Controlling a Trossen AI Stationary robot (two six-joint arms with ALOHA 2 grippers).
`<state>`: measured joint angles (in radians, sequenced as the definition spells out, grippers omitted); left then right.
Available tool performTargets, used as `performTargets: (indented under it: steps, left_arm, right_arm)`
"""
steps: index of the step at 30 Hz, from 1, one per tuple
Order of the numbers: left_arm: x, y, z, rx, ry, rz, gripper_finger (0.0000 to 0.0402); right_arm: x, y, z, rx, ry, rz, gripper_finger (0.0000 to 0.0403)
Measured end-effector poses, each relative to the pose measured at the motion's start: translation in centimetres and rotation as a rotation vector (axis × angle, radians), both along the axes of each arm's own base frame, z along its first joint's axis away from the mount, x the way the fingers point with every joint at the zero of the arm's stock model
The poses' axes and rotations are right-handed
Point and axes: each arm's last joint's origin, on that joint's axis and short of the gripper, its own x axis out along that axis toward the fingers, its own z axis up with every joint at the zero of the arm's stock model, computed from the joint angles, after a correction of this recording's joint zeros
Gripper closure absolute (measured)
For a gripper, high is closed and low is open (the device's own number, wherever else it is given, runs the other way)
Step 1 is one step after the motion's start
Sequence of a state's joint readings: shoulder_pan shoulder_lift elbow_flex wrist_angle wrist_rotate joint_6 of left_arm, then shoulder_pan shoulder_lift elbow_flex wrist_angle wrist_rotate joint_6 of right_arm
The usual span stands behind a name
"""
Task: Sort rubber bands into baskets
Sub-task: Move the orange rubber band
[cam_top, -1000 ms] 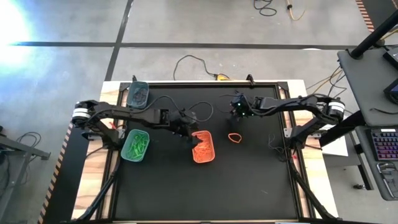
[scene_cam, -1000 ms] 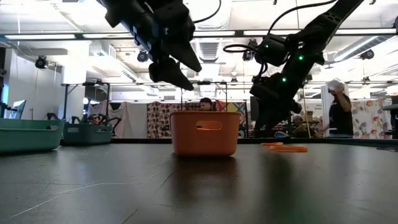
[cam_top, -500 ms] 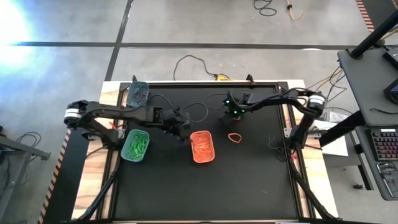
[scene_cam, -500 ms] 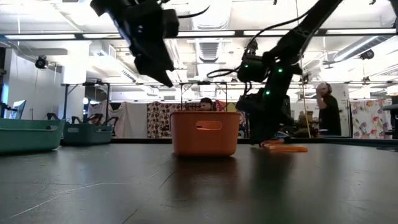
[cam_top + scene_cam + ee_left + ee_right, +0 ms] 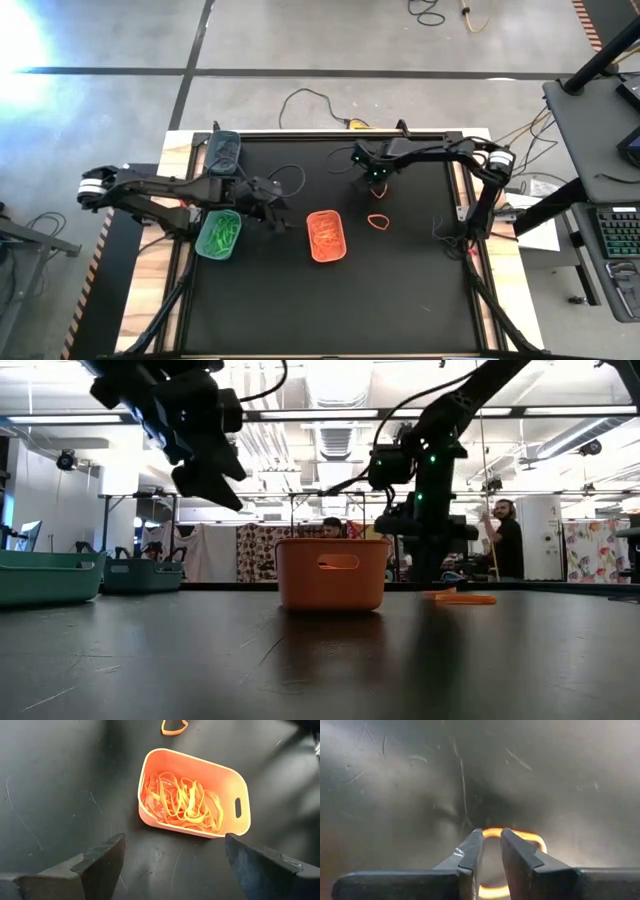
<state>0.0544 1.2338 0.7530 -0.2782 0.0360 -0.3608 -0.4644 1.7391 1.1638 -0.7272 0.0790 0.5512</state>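
Surface: black matte tabletop [image 5: 400, 290], scuffed, with a pale wood border (cables trail across the far side).
Orange basket: shallow rounded-rectangular orange plastic basket [image 5: 240, 783] near the table's middle, holding a tangle of orange rubber bands [image 5: 182, 802].
Left gripper: left gripper [image 5: 172, 852] hangs above the table between the orange basket and the green one, its fingers spread wide and gripping nothing.
Green basket: light teal-green plastic basket [image 5: 204, 250] on the left side, holding bright green rubber bands [image 5: 221, 232].
Loose band: single orange rubber loop [image 5: 378, 221] lies flat on the table, just right of the orange basket and apart from it.
Right gripper: right gripper [image 5: 378, 180] is low over the table beyond the loose band; its fingers [image 5: 470, 852] are drawn nearly together with only a slit between, and the loop shows blurred past their tips.
Far basket: dark grey-teal plastic basket [image 5: 222, 152] at the far left corner.
Room: bright workshop hall; a person [image 5: 505, 540] stands far behind.
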Motion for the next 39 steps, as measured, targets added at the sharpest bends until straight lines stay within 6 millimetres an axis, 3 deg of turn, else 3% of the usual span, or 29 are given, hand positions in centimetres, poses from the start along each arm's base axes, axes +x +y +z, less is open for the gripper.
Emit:
performTargets:
  steps: [16, 20, 26, 34, 39]
  left_arm:
    - [-0.7, 0.5, -0.2, 0.05, -0.014, -0.024, 0.0078]
    - [-1.2, 0.6, -0.3, 0.052, -0.016, -0.016, 0.0078]
    - [-2.1, 1.0, 0.3, 0.087, -0.039, -0.011, 0.0078]
    - [-3.0, 1.8, 1.1, 0.184, -0.046, 0.006, 0.0078]
    - [-3.0, 2.0, 1.2, 0.196, -0.061, 0.006, 0.0078]
  right_arm:
    - [-0.2, 1.0, -1.7, 0.079, -0.077, -0.114, 0.0276]
    - [-0.6, 1.1, -2.0, 0.035, -0.041, -0.127, 0.0298]
    - [-0.6, 1.2, -2.1, 0.013, -0.029, -0.102, 0.0381]
    - [3.2, 2.4, 0.5, -0.011, -0.235, 0.002, 0.0393]
    - [6.2, 1.5, 0.7, -0.057, -0.342, 0.024, 0.0394]
